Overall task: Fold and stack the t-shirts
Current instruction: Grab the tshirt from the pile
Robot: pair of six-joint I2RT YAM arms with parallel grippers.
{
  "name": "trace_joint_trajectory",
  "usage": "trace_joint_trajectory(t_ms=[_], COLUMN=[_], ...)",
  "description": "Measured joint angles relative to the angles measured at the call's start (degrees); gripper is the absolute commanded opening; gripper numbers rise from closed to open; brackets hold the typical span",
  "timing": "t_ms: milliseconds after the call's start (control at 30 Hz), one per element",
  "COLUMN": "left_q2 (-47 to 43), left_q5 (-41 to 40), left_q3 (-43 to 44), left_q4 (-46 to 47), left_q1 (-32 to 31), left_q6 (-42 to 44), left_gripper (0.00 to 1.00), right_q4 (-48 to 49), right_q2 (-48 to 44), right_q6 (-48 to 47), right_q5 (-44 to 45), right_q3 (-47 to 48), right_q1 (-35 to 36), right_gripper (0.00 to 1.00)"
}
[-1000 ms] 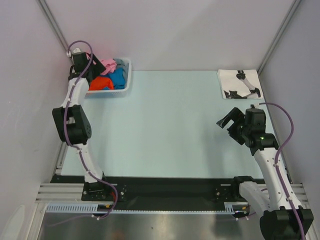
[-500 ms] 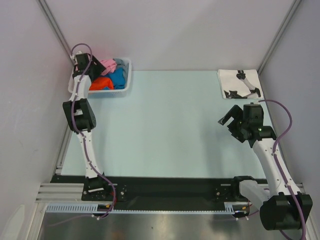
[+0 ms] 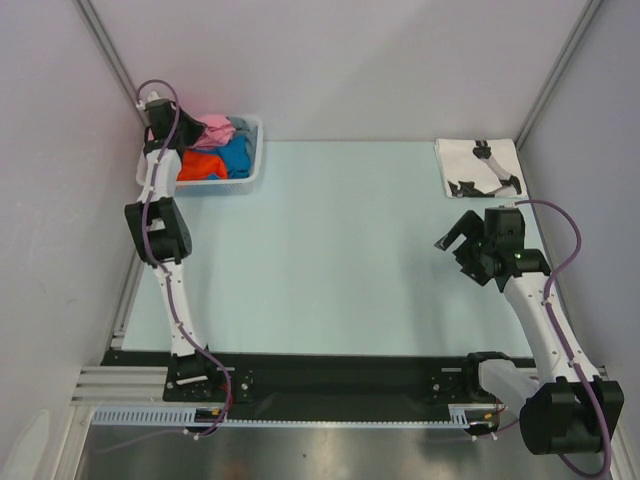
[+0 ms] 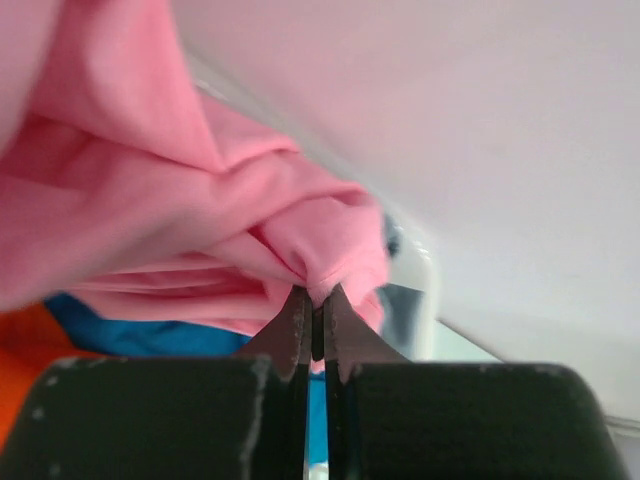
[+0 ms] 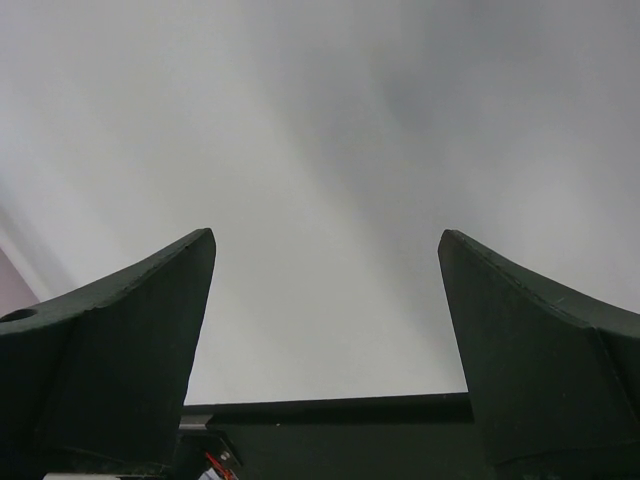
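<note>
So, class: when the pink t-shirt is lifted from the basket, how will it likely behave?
Probably floppy: the pink t-shirt bunches into soft folds where the left fingers pinch it. Likely light: the cloth looks thin enough for the fingers to close almost fully on it. It may drag the blue t-shirt beneath it along.

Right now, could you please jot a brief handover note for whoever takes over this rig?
Grippers: left gripper shut on a fold of the pink t-shirt, over the basket; right gripper open, empty, above the table.
In the basket: orange t-shirt, blue t-shirt, grey t-shirt.
Done: white printed t-shirt lies folded at the far right corner.
Left: lift out, fold and stack the pink one, then the rest.
</note>
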Motion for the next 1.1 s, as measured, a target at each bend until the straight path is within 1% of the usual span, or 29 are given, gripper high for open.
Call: trace_joint_trajectory(t_ms=[133, 200, 267, 333, 367, 500, 567, 667, 767, 800, 867, 933, 1000, 1067, 1100], left_q2=[-4.5, -8.4, -14.2, -20.7, -22.7, -25.8, -26.2, -26.7, -26.7, -26.7, -26.7, -26.9, -29.3, -34.5, -38.1], left_q5=[3.8, 7.4, 10.1, 12.5, 13.7, 17.7, 19.1, 20.8, 22.6, 23.0, 24.0, 24.7, 25.3, 25.6, 25.7], left_q3=[-4.3, -8.5, -16.6, -26.6, -29.4, -34.5, -35.1, -34.8, -29.7, -26.3, -19.3, -9.4, -2.6, -2.3, -4.0], left_q4=[5.2, 10.5, 17.6, 26.3, 29.5, 39.7, 42.6, 45.2, 44.7, 43.3, 40.2, 35.6, 31.8, 28.8, 27.9], left_q1=[-0.5, -1.0, -1.6, -2.7, -3.5, -7.8, -10.2, -13.7, -16.5, -17.3, -18.3, -19.5, -20.5, -21.7, -22.6], left_q6=[-2.1, -6.0, -10.6, -15.3, -17.2, -23.0, -25.2, -28.0, -29.9, -30.0, -29.8, -28.9, -27.1, -25.0, -23.8], left_gripper=[0.00, 0.00, 0.00, 0.00, 0.00, 0.00, 0.00, 0.00, 0.00, 0.00, 0.00, 0.01, 0.06, 0.11, 0.17], right_q4=[-0.6, -0.7, -0.8, -1.2, -1.5, -1.9, -1.9, -2.6, -3.1, -3.3, -3.7, -4.2, -4.4, -4.7, -4.9], right_q2=[0.0, 0.0, 0.0, 0.0, -0.1, -0.7, -1.5, -2.9, -4.0, -4.3, -4.7, -4.9, -5.1, -5.1, -5.1], right_q6=[-1.1, -1.7, -2.4, -3.0, -3.3, -4.0, -4.0, -4.0, -3.8, -3.7, -3.5, -3.4, -3.4, -3.4, -3.3], right_q5=[-0.8, -1.5, -2.6, -3.1, -3.1, -3.8, -4.1, -4.7, -5.3, -5.3, -5.3, -5.3, -5.3, -5.3, -5.2], right_q3=[0.4, 0.7, 1.0, 1.5, 2.0, 4.1, 4.6, 4.6, 4.6, 4.6, 4.6, 4.6, 4.6, 4.6, 4.6], right_q1=[0.0, 0.0, 0.0, 0.7, 1.3, 5.5, 7.6, 9.1, 9.9, 10.1, 10.2, 10.3, 10.5, 10.8, 11.2], right_gripper=[0.98, 0.97, 0.96, 0.96, 0.96, 0.96, 0.96, 0.96, 0.96, 0.99, 1.00, 1.00, 1.00, 1.00, 1.00])
